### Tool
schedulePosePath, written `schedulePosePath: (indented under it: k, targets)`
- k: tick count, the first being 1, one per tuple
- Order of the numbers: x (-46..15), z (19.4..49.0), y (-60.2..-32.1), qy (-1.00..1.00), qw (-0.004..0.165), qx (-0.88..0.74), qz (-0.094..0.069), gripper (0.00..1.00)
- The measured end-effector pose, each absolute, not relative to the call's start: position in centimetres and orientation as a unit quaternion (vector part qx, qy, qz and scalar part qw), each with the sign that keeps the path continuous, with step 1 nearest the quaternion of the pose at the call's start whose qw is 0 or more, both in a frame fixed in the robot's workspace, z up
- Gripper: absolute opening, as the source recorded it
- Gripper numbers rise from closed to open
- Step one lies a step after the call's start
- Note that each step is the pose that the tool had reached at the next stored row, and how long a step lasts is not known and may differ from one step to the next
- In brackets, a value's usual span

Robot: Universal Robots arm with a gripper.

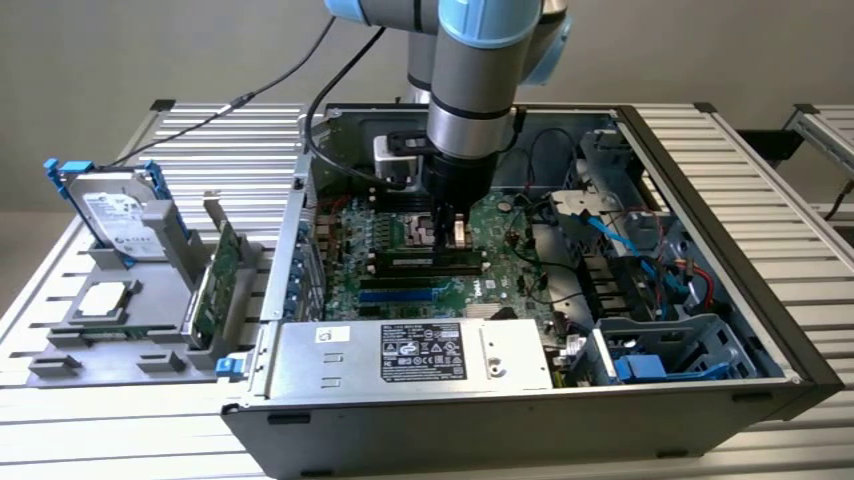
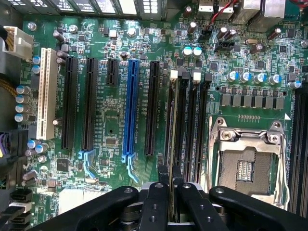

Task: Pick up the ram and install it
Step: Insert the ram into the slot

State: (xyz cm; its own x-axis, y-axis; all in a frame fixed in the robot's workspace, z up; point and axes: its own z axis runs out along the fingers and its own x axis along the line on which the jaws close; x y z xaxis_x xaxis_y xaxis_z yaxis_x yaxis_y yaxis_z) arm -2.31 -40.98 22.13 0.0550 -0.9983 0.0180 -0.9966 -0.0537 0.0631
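My gripper (image 1: pixel 451 238) reaches down into the open computer case (image 1: pixel 694 200), just above the motherboard (image 1: pixel 400 290). In the wrist view its black fingers (image 2: pixel 155 197) are shut on the ram (image 2: pixel 173 130). The ram is a thin green stick seen edge-on. It stands upright along a black memory slot beside the CPU socket (image 2: pixel 245 163), and its far end meets a white slot clip (image 2: pixel 174 74). I cannot tell how deep it sits in the slot. In the exterior view the ram shows on both sides of the fingers.
A silver hard drive with blue rails (image 1: pixel 114 210), a wider green card with a bracket (image 1: pixel 220 275) and a processor (image 1: pixel 104 300) rest on the grey holder to the exterior view's left. The power supply (image 1: pixel 414 350), blue cables (image 1: pixel 607 235) and the drive cage (image 1: pixel 667 350) crowd the case.
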Motion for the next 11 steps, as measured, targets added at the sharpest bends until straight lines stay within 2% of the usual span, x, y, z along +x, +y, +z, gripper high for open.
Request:
schedulePosePath:
  k: [11]
  targets:
    - [-2.32,21.95,-40.92,-0.687,0.029,0.726,-0.015,0.14]
